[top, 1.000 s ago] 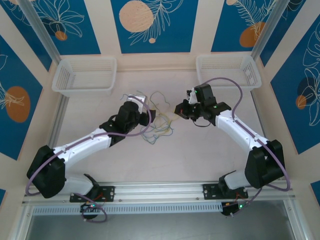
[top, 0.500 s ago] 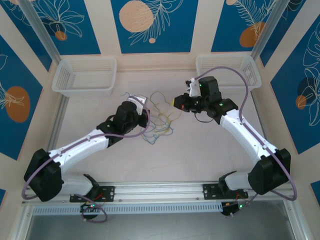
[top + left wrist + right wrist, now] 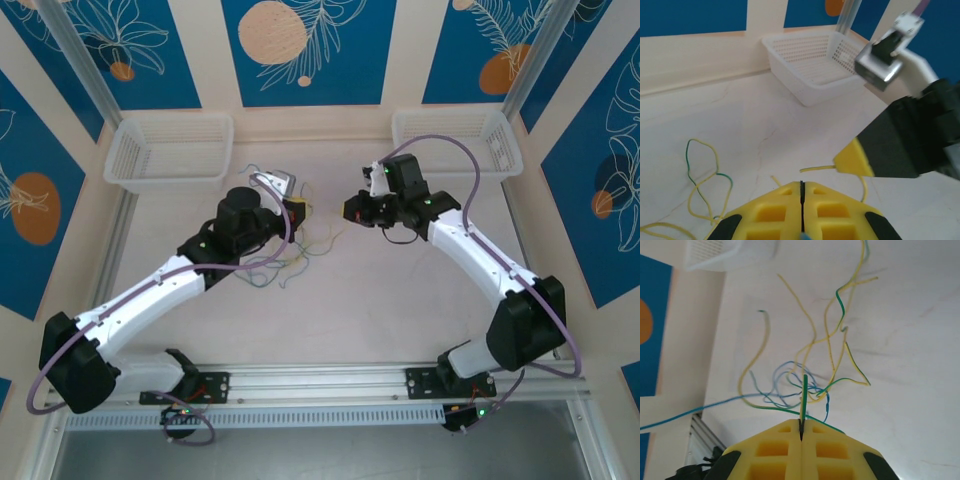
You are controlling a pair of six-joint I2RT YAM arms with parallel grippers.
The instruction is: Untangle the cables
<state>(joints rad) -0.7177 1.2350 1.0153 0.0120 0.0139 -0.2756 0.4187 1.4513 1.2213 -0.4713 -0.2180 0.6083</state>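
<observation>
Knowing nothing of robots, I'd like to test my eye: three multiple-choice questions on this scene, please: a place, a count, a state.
1. Where does the tangle of cables lie? A in a basket; B on the rail; C on the table.
2. How many white baskets? A one; B two; C four.
3. The right gripper is: A shut on a green cable; B wide open; C holding a basket.
Answers: C, seen from above; B, both at the far edge; A, its fingers pinch it.

cables (image 3: 300, 252) strewn centrally, baskets (image 3: 168, 150) lining far edge
</observation>
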